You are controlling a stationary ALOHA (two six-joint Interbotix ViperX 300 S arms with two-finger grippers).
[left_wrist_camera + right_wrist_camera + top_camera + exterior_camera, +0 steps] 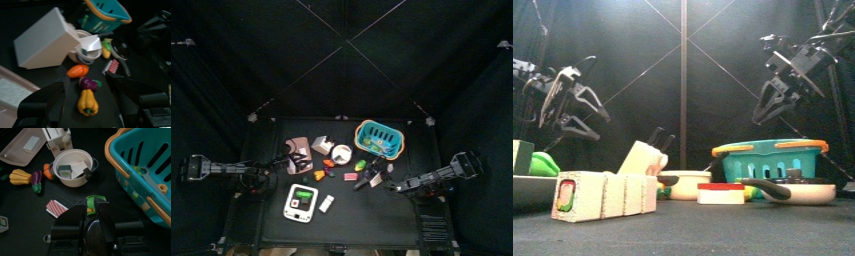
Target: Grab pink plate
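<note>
The pink plate [295, 149] lies flat at the table's back left, with a white block [306, 146] at its edge. In the right wrist view the pink plate [21, 147] shows small pale marks. My left gripper [262, 183] hangs over the plate, apart from it. Its jaws are open and empty, seen also as my left gripper [93, 107] in the wrist view, with a corner of the pink plate [17, 84] beside it. My right gripper [401, 185] hangs at the table's right, shut, far from the plate.
A teal basket [378, 138] stands at the back right. A white cup [73, 168] and small toy vegetables [87, 102] lie mid-table between the arms. A white device with a green toy on it lies near the front left. A pan [800, 190] sits at the right.
</note>
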